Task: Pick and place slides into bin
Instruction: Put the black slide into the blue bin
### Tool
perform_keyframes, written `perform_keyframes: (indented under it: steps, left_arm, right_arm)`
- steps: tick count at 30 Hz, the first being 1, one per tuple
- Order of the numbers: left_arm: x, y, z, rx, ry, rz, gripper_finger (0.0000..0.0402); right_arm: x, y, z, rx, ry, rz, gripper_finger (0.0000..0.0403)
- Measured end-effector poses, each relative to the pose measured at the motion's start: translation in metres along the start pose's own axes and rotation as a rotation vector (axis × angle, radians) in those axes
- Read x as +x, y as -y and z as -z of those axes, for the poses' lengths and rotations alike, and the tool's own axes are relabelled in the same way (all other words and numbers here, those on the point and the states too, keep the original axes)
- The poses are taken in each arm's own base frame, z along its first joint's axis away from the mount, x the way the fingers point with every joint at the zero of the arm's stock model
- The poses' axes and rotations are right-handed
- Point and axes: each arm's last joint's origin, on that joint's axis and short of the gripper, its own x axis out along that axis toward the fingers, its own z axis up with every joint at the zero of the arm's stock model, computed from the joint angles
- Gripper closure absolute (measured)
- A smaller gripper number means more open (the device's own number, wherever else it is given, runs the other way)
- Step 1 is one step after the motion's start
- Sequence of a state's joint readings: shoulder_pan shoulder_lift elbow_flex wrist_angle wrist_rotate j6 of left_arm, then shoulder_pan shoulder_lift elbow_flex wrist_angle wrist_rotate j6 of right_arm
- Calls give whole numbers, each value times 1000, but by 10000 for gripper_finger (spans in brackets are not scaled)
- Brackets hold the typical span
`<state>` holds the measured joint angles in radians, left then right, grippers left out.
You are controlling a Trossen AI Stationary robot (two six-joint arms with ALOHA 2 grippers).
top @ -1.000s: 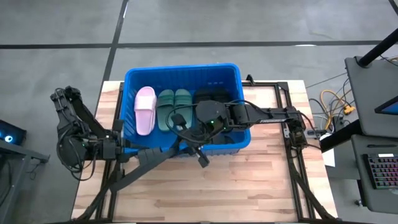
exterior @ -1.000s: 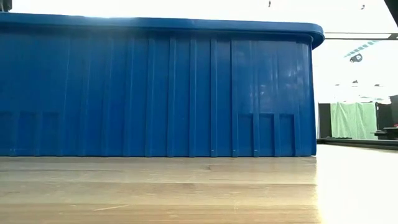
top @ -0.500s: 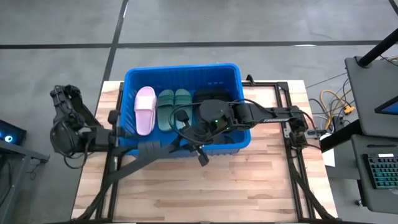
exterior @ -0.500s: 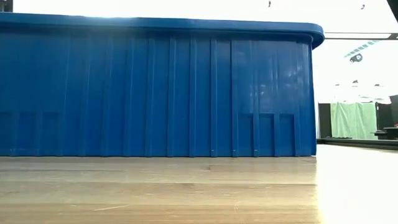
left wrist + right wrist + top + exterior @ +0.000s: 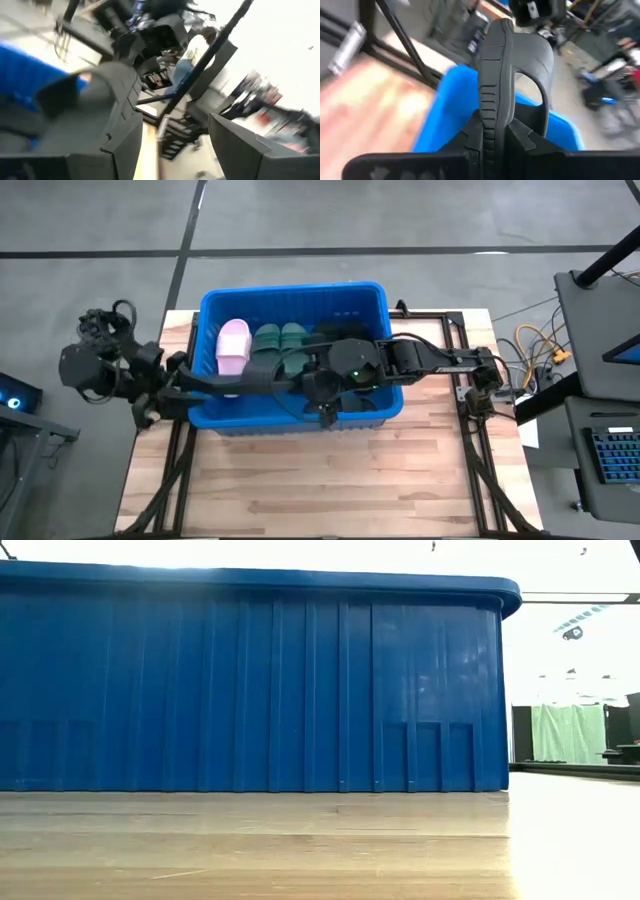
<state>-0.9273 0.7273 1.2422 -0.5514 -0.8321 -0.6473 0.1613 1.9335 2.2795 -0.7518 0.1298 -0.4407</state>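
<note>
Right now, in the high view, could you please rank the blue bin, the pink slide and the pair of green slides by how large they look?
1. The blue bin, by far the largest.
2. The pair of green slides, together wider than the pink one, though partly hidden by the arms.
3. The pink slide, smallest.

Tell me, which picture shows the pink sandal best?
The high view: the pink sandal lies partly hidden at the left end inside the blue bin. The low view shows only the bin's wall; neither wrist view shows it.
</note>
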Motion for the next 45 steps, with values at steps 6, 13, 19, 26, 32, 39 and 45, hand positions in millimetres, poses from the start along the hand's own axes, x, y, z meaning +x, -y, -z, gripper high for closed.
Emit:
perform_keyframes:
  steps: [6,13,19,26,32,39,45]
  left_arm:
    - [-16,-20,-6,-320,29,-63,190]
    - [-22,-9,-33,-120,184,-32,190]
    - [-22,7,-53,118,331,53,190]
    - [-8,21,-31,207,201,317,190]
    - [15,31,8,188,-33,413,190]
    - [33,-12,42,313,27,72,195]
    - [17,-68,62,313,177,-32,230]
  right_arm:
    - [-2,2,6,-168,-114,94,371]
    - [-6,18,19,-192,-203,115,371]
    - [-24,51,32,-154,-197,143,372]
    - [-41,79,54,-100,-231,196,372]
    - [-56,86,58,-52,-188,253,372]
    - [-69,85,56,36,-124,288,372]
    - [-71,81,54,58,-112,291,372]
